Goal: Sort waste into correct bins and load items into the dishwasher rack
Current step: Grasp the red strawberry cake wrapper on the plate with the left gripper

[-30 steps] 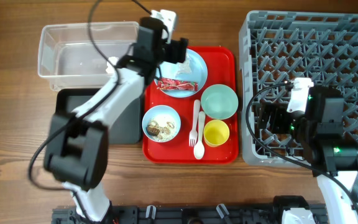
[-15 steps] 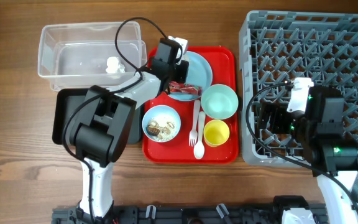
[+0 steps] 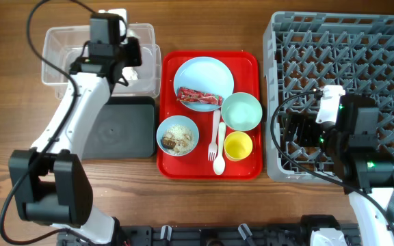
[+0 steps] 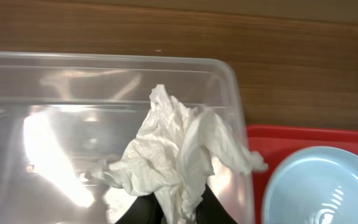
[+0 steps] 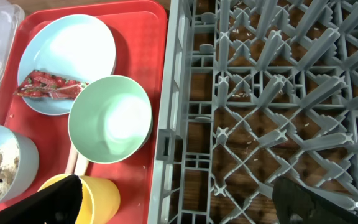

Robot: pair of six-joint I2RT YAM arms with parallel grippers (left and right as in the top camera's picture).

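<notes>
The crumpled white tissue (image 4: 179, 149) has left the pale blue plate (image 3: 202, 72) and now hangs over the clear, glossy tub (image 4: 104, 59), pinched tight in your left hand (image 4: 178, 214). Only the red printed wrapper (image 3: 200, 98) lies on that smooth round plate, on the red tray (image 3: 172, 65). Your right hand (image 5: 182, 205), unmoved, is spread wide and empty over the edge of the grey lattice rack (image 5: 260, 93).

Bench (image 3: 12, 116): brown wood-grain top, the grain running left to right and filling the overhead view from edge to edge. Light even and diffuse, shadows faint. Dark rail (image 3: 204, 237) along the near edge.
</notes>
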